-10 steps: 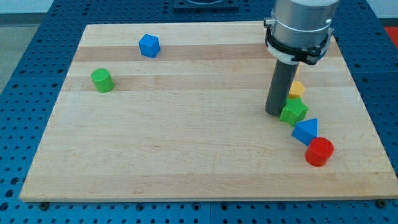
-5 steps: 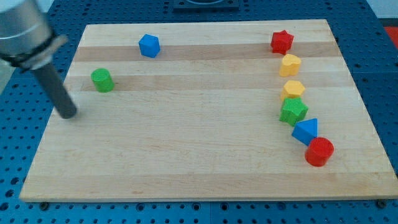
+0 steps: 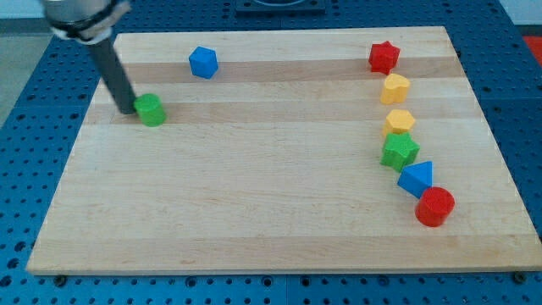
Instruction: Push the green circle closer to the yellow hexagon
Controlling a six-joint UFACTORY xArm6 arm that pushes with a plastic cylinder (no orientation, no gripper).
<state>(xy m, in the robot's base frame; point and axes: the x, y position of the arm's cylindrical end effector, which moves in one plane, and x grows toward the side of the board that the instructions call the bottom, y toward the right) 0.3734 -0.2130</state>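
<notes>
One green circle (image 3: 152, 110) touches my tip (image 3: 125, 109) on its left.

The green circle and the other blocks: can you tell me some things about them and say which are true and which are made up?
1. My tip is right against the green circle, on its side toward the view's left. True.
2. The yellow hexagon sits next to the green circle. False: it is far off at the view's right, just above the green star.
3. The red star is at the view's top right. True.
4. The blue cube lies at the view's bottom. False: it is near the top, up and to the right of the green circle.
5. The red cylinder is the block lowest in the view. True.
</notes>
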